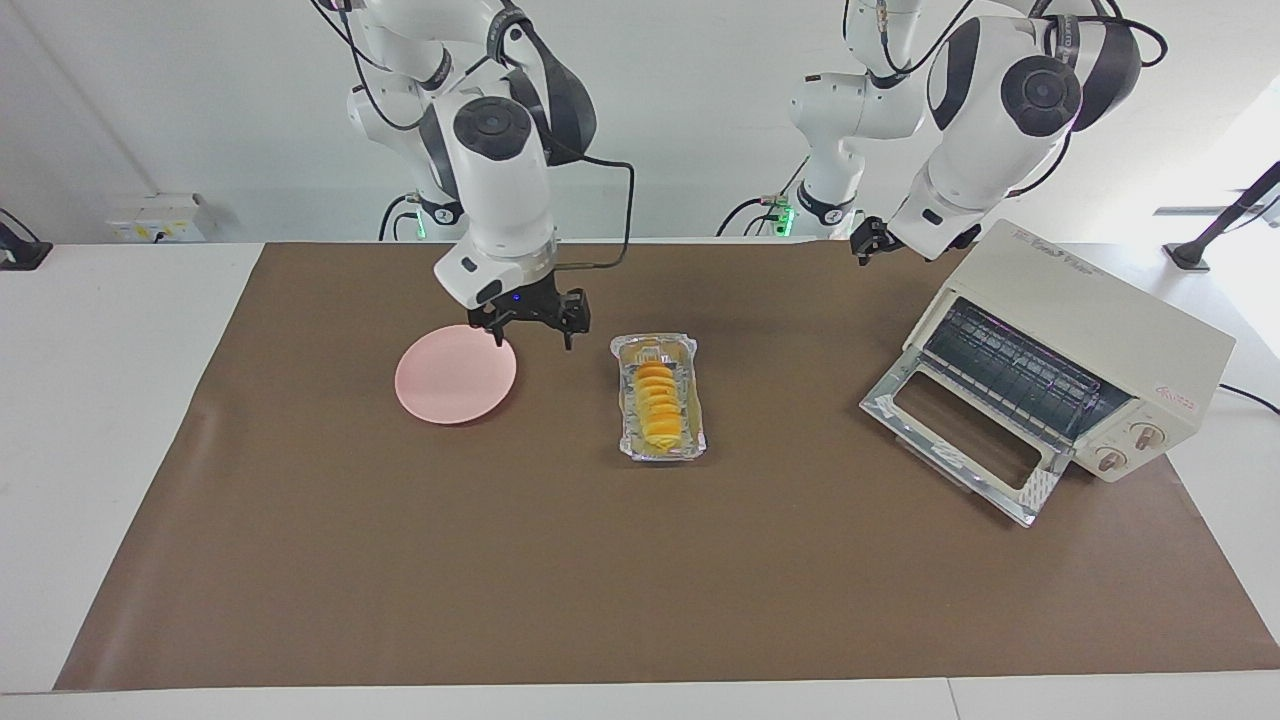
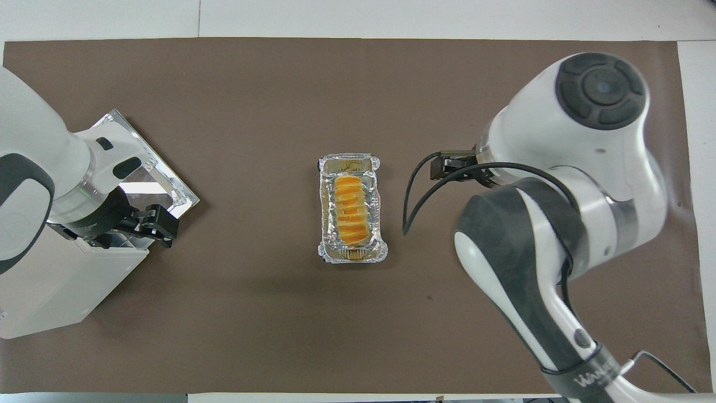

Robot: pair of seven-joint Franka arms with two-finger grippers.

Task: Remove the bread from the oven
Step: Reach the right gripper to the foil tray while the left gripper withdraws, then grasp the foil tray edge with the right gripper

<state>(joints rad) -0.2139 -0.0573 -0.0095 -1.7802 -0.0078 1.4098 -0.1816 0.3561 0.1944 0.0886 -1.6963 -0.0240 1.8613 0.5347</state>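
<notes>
The bread [image 1: 657,400] [image 2: 349,210], a ridged orange-yellow loaf, lies in a crinkled foil tray [image 1: 660,452] [image 2: 352,256] in the middle of the brown mat. The cream oven [image 1: 1090,310] [image 2: 45,291] stands at the left arm's end of the table with its glass door [image 1: 960,440] [image 2: 140,168] dropped open; only its bare rack shows inside. My right gripper [image 1: 531,337] [image 2: 442,167] hangs open and holds nothing, high over the mat between the pink plate and the tray. My left gripper [image 1: 862,250] [image 2: 168,228] is raised, open, beside the oven's top.
A round pink plate [image 1: 455,375] lies beside the tray toward the right arm's end; in the overhead view the right arm covers it. The brown mat [image 1: 640,580] spreads over most of the white table.
</notes>
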